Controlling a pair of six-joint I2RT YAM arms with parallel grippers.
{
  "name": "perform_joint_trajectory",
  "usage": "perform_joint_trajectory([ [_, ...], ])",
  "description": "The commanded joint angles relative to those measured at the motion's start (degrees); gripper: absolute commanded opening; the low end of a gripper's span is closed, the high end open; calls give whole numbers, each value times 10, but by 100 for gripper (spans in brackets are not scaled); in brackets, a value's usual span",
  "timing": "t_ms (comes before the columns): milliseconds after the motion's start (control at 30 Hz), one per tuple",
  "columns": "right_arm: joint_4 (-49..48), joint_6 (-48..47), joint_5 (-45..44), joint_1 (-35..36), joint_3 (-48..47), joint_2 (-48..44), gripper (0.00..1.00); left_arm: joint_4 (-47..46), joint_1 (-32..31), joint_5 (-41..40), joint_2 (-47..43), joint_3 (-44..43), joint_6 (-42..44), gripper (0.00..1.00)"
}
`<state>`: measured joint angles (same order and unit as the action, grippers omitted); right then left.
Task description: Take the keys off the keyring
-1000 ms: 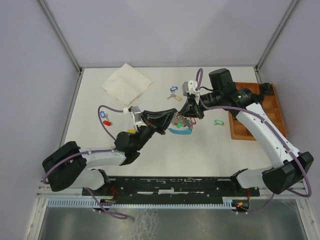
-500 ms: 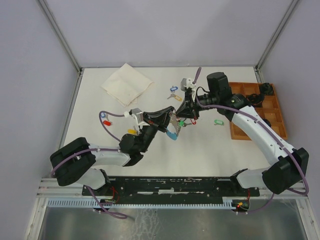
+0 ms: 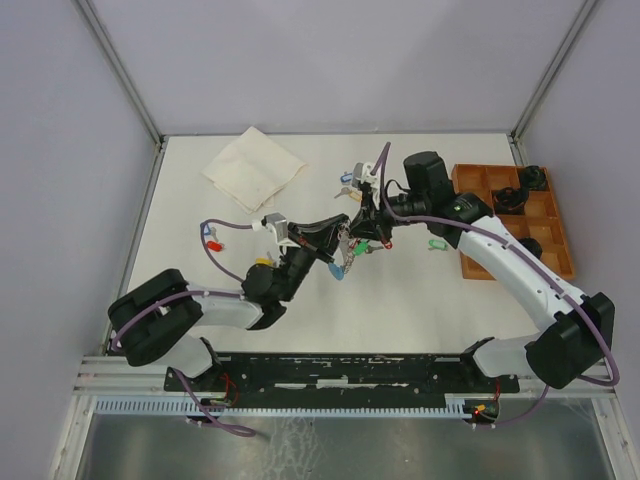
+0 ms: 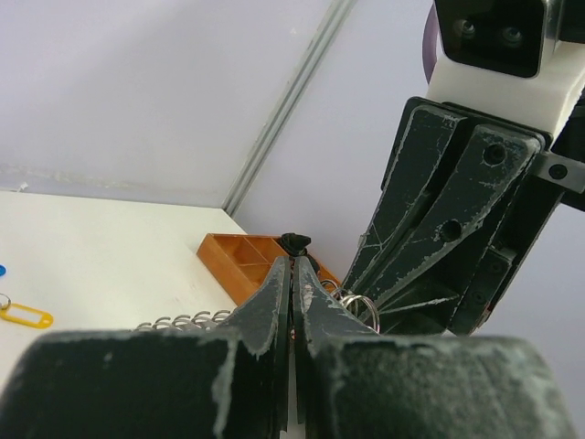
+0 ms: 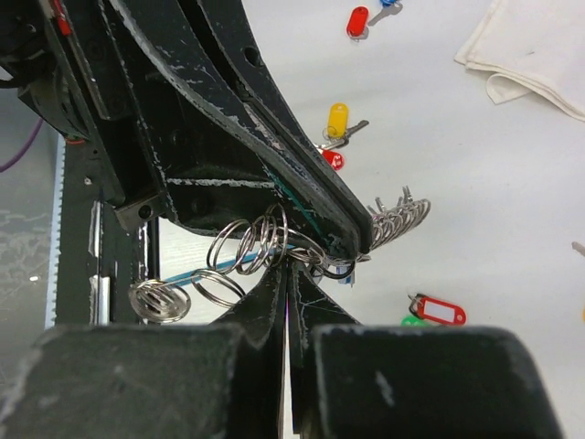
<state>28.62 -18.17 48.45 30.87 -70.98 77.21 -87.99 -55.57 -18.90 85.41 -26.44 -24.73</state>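
**Top external view: one keyring, two clenched grippers**

We see one keyring (image 3: pixel 346 254) at frame centre, hanging between two arms. The left gripper (image 3: pixel 338 233) and the right gripper (image 3: pixel 362 230) are both clamped tight on its wire coils, fingertips nearly meeting. On the table (image 3: pixel 420 300) we count one yellow-tagged key (image 3: pixel 262 262) at centre left, one green-tagged key (image 3: pixel 435 244) at centre right, one cloth (image 3: pixel 252 167) at upper left and one orange tray (image 3: pixel 500 262) at right.

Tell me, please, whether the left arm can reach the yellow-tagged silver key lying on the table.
Probably not yet: nothing blocks the yellow-tagged silver key, but the left gripper seems shut on the silvery beaded keyring.
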Motion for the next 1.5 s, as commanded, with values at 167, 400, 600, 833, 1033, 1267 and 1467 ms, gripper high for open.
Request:
perform_joint_trajectory([
  [167, -21, 43, 106, -27, -21, -18, 18, -111, 38, 111, -17, 12, -21, 3],
  [400, 58, -3, 162, -52, -58, -23, 23, -111, 71, 217, -46, 18, -25, 3],
  [600, 75, 4, 155, -71, -81, -26, 24, -111, 100, 296, -68, 17, -34, 3],
  [833, 75, 10, 159, -80, -98, -23, 29, -111, 121, 365, -78, 3, -46, 3],
  [1033, 8, 48, 130, -80, -64, -12, 27, -112, 127, 411, -76, -15, -55, 3],
  [1267, 1, 35, 154, -78, -39, -11, 20, -111, 128, 425, -75, -26, -58, 3],
  [1467, 36, -3, 210, -71, -45, -15, 29, -111, 130, 423, -72, -26, -57, 3],
])
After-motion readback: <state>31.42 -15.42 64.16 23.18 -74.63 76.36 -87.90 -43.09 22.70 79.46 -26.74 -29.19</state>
